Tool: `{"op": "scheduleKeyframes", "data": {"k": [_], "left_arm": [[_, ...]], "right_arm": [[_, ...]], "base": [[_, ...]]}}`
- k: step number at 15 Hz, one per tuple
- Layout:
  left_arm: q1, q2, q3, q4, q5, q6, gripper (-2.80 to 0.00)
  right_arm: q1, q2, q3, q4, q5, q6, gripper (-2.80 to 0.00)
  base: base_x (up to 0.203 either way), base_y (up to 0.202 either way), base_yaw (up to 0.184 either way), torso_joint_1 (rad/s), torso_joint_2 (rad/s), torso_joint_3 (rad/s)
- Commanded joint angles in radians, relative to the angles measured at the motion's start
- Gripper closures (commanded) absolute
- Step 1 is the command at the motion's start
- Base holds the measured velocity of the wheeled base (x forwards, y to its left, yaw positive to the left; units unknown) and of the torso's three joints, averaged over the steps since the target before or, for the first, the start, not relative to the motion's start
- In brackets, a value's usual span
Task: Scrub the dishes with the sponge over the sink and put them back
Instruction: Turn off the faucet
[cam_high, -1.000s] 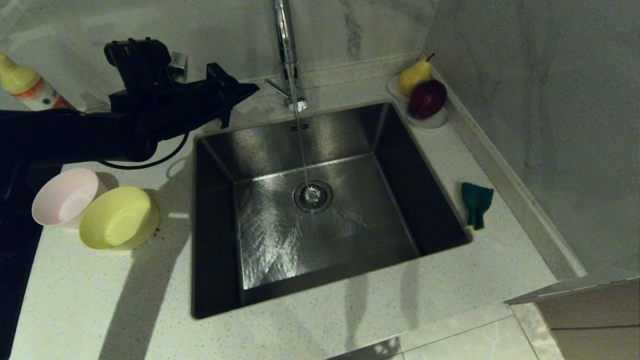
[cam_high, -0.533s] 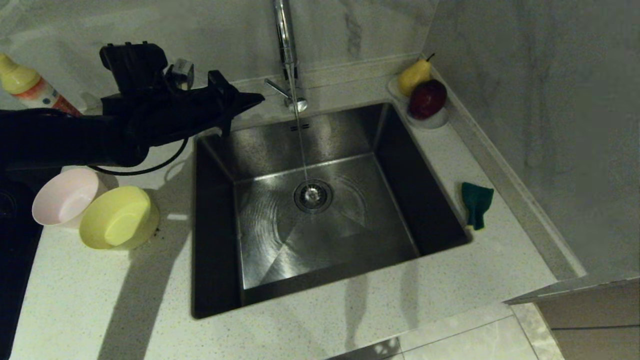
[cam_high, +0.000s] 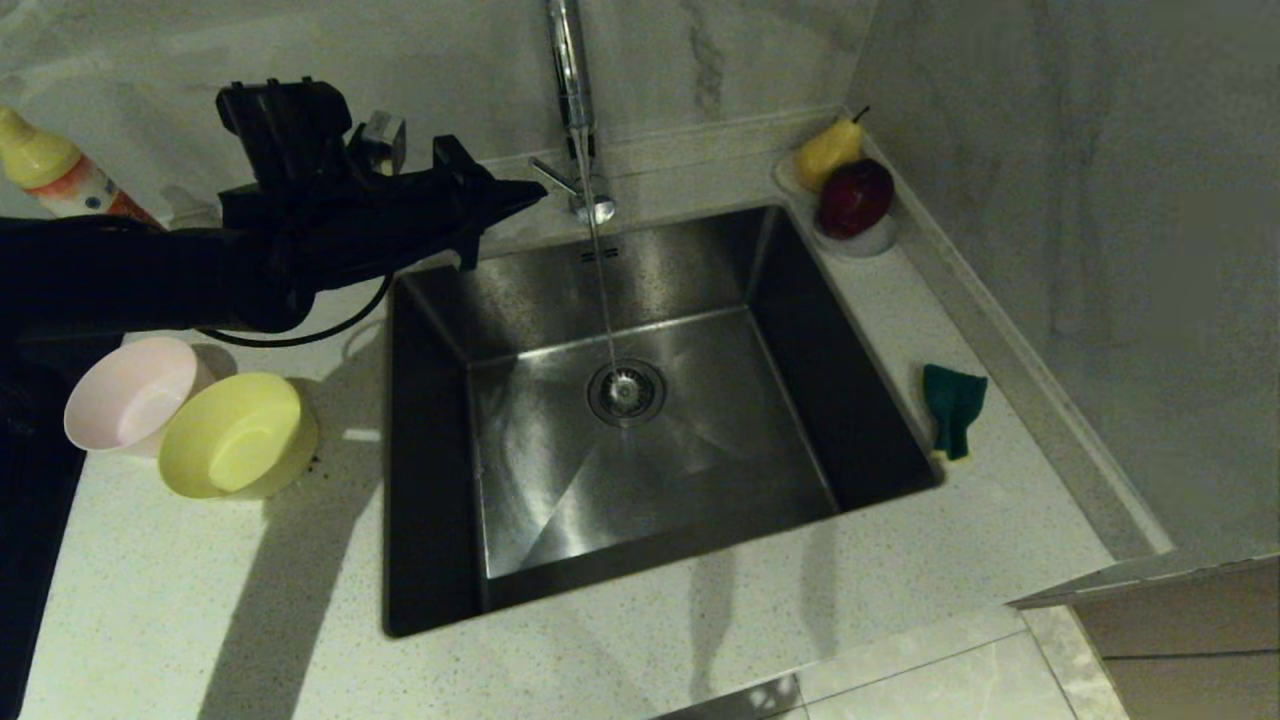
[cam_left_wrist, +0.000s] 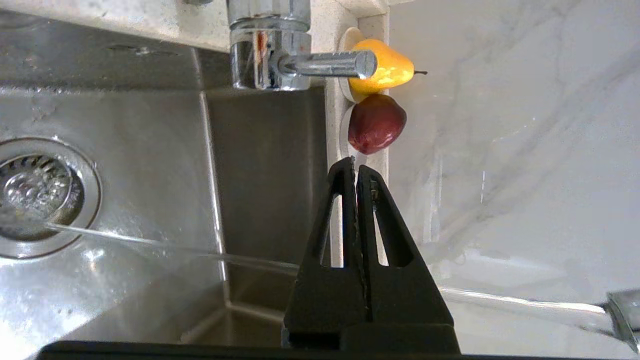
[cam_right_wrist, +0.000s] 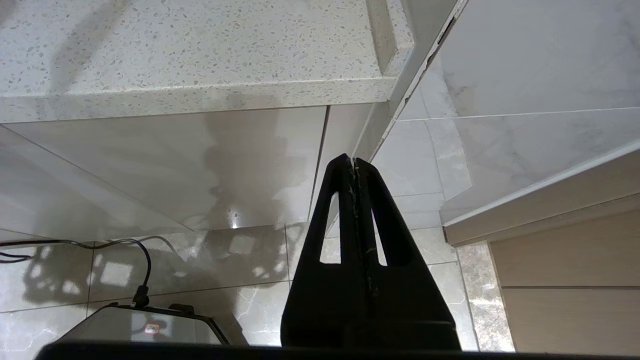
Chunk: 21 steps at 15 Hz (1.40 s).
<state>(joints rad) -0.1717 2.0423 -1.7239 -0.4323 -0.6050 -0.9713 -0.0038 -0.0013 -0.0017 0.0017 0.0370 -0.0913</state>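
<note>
A pale pink bowl (cam_high: 130, 395) and a yellow bowl (cam_high: 235, 435), two of the dishes, sit side by side on the counter left of the sink (cam_high: 560, 480). The sponge (cam_high: 953, 405) lies green side up on the counter at the sink's right rim. My left gripper (cam_high: 540, 190) (cam_left_wrist: 357, 167) is shut and empty. It hovers level over the sink's back left corner, its tip just short of the tap's lever (cam_high: 555, 178) (cam_left_wrist: 325, 64). A thin stream of water runs from the tap (cam_high: 570, 90) to the drain (cam_high: 625, 390). My right gripper (cam_right_wrist: 354, 161) hangs shut below the counter's edge.
A white dish (cam_high: 875, 240) with a yellow pear (cam_high: 828, 152) and a red apple (cam_high: 855, 195) stands at the sink's back right corner. A bottle (cam_high: 55, 175) stands at the back left. A wall runs close along the right.
My left gripper has moved to the right, closer to the tap's lever. The bowls and the sponge have stayed where they were, and the water keeps running.
</note>
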Motion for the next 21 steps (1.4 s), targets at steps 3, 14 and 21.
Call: {"op": "scheduleKeyframes", "data": {"k": [3,14,21], "left_arm": [[-0.003,0.068,-0.084,-0.004,0.002,-0.010,0.00],[-0.005,0.118,-0.158,-0.045,0.057,-0.017,0.00],[-0.003,0.141,-0.158,-0.115,0.097,-0.017,0.00]], "right_arm": [[0.001,0.000,0.000,0.000,0.000,-0.001,0.00],[0.001,0.000,0.000,0.000,0.000,-0.001,0.00],[0.001,0.000,0.000,0.000,0.000,-0.001,0.00]], "base": [[0.000,0.000,0.000,0.000,0.00,0.000],[0.000,0.000,0.000,0.000,0.00,0.000],[0.000,0.000,0.000,0.000,0.00,0.000]]}}
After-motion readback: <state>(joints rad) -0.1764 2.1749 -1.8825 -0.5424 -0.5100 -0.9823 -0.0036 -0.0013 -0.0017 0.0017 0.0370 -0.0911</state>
